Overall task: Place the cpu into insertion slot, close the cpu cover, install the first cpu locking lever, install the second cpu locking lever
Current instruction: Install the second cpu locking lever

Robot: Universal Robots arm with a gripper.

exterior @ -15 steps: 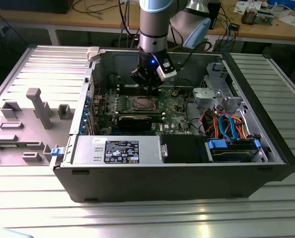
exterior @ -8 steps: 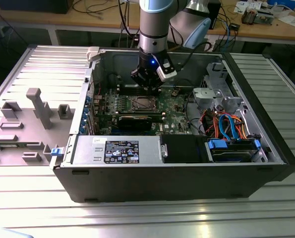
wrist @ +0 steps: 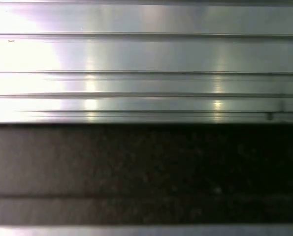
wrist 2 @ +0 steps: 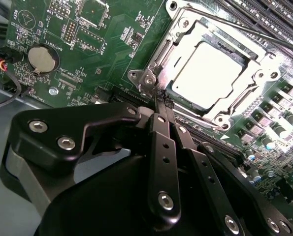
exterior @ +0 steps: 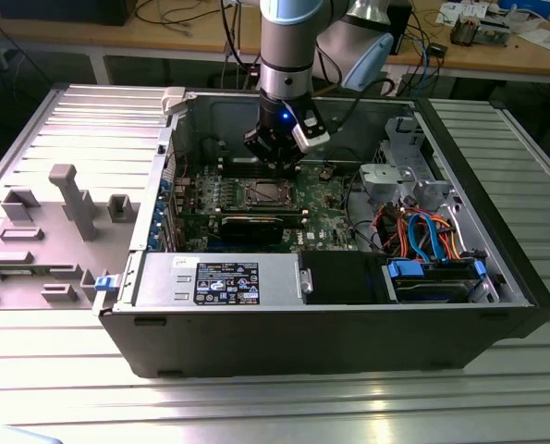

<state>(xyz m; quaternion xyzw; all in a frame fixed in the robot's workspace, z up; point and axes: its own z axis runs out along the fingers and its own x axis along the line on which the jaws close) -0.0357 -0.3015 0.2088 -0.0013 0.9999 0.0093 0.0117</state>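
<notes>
Gripper (exterior: 276,159) hangs inside the open computer case (exterior: 256,324), just above the green motherboard (exterior: 325,199), at the far edge of the insertion slot (exterior: 264,194) in the exterior view. Fingers closed tip to tip, holding nothing; in the second wrist view the gripper (wrist 2: 162,104) tips meet right beside a corner of the slot (wrist 2: 212,73), w/ a thin locking lever (wrist 2: 244,30) running along the far side of the socket.

Cpu (wrist 2: 209,70) sits flat in the slot, bright silver top showing through the window of the cpu cover (wrist 2: 183,37), which lies down around it.

Room to move: tight. Case back wall (exterior: 224,116) stands close behind the arm; drive cage (exterior: 409,180) and a bundle of orange/blue cables (exterior: 427,236) crowd the exterior view's right. Black memory slots (exterior: 256,220) run along the near side of the socket. Power supply (exterior: 219,280) and a black box (exterior: 341,277) fill the case's near edge.

Case rests on a ribbed metal table (exterior: 275,407); grey fixtures (exterior: 71,199) stand on it, close beside the case, to the exterior view's left. First wrist view: ribbed metal surface (wrist: 146,54) above a dark band (wrist: 146,157).
</notes>
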